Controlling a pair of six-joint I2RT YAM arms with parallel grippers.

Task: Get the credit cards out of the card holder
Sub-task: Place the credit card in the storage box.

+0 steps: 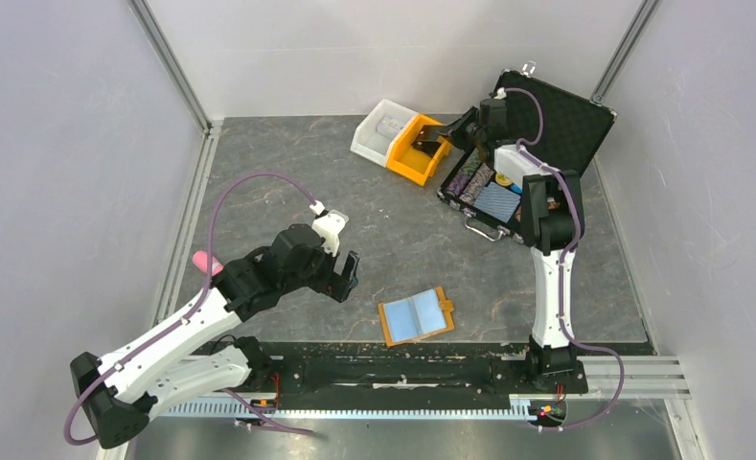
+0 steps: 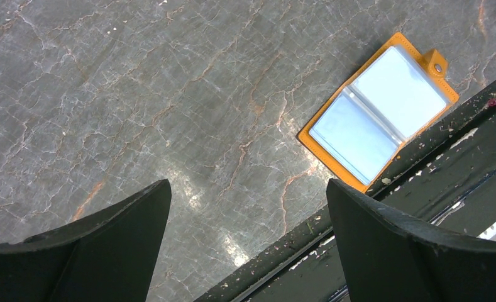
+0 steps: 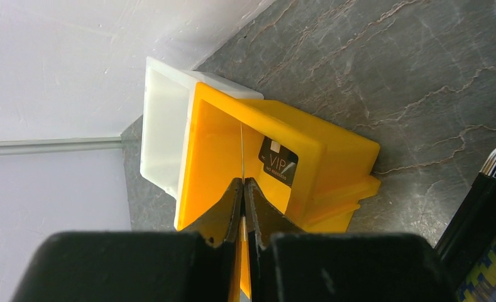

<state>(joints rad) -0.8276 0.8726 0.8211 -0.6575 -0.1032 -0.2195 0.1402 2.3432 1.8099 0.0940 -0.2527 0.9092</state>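
Note:
The card holder [image 1: 416,316] lies open and flat near the table's front edge, orange-tan with light blue panels; it also shows in the left wrist view [image 2: 377,113]. My left gripper [image 1: 348,275] is open and empty, to the left of the holder and above the table [image 2: 248,189]. My right gripper [image 1: 441,144] is shut on a thin card [image 3: 241,151], seen edge-on, held over the orange bin [image 3: 333,141]. Its fingertips [image 3: 243,182] press together. A black VIP card [image 3: 278,162] lies inside that bin.
A white bin [image 1: 383,129] stands against the orange bin [image 1: 404,165] at the back. An open black chip case [image 1: 561,125] lies at the back right. A pink object [image 1: 204,261] lies at the left wall. The black base rail [image 2: 421,163] runs beside the holder.

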